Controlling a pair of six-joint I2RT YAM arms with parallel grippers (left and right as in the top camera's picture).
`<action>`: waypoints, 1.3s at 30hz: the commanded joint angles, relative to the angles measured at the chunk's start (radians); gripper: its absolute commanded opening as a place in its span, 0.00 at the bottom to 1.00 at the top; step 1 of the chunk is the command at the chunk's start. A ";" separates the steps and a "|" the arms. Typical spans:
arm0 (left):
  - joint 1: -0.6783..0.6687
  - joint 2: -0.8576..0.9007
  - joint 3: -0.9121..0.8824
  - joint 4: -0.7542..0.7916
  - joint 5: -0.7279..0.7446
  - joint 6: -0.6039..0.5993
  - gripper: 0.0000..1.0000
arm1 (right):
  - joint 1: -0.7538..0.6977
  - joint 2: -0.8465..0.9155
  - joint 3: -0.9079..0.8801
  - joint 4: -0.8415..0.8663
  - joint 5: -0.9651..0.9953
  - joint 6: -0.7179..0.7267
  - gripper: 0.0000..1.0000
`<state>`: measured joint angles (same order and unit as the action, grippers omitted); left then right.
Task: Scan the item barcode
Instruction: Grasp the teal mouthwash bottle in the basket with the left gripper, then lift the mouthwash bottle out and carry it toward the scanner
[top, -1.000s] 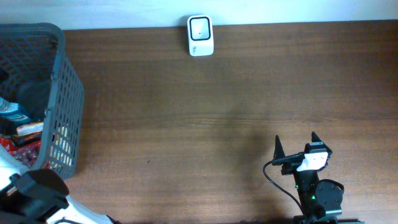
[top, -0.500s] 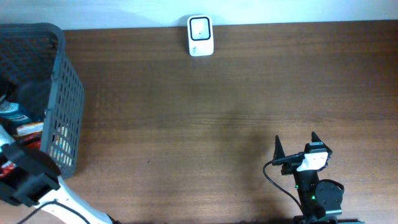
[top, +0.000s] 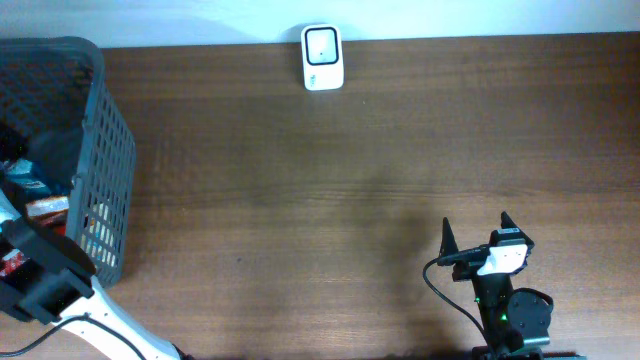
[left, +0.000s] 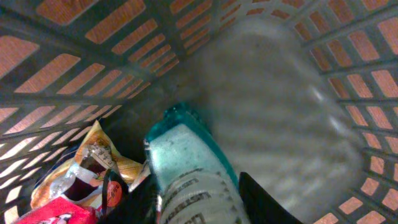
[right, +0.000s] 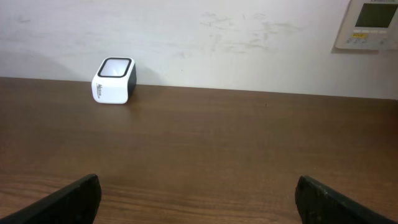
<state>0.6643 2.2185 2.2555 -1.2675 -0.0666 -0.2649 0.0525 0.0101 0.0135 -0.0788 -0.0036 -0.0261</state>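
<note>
My left gripper (left: 196, 186) is down inside the grey mesh basket (left: 93, 68). Its two black fingers press on either side of a teal bottle (left: 186, 155) with a white printed label. The bottle's top points away from the camera. In the overhead view the left arm (top: 45, 275) reaches into the basket (top: 100, 150) at the far left, and the fingers themselves are hidden there. The white barcode scanner (top: 322, 57) stands at the table's back edge, also in the right wrist view as the scanner (right: 114, 80). My right gripper (top: 475, 228) rests open and empty near the front right.
Beside the bottle in the basket lie a yellow snack packet (left: 93, 162) and a red packet (left: 56, 211). The basket walls close in on all sides of the left gripper. A wall control panel (right: 371, 23) hangs behind the table.
The left arm has moved farther into the basket and its jaws have closed in from wide open onto the teal bottle. The right arm has not moved.
</note>
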 joint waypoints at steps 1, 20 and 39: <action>0.005 -0.003 0.005 -0.003 0.026 0.008 0.25 | 0.006 -0.006 -0.008 -0.003 0.005 0.004 0.98; 0.003 -0.284 0.274 -0.039 0.428 0.008 0.06 | 0.006 -0.006 -0.008 -0.003 0.005 0.004 0.98; -0.593 -0.572 0.272 0.034 0.601 -0.038 0.00 | 0.006 -0.006 -0.008 -0.003 0.005 0.004 0.98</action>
<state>0.2047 1.6478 2.5057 -1.2610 0.5167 -0.2962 0.0525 0.0101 0.0135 -0.0788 -0.0040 -0.0269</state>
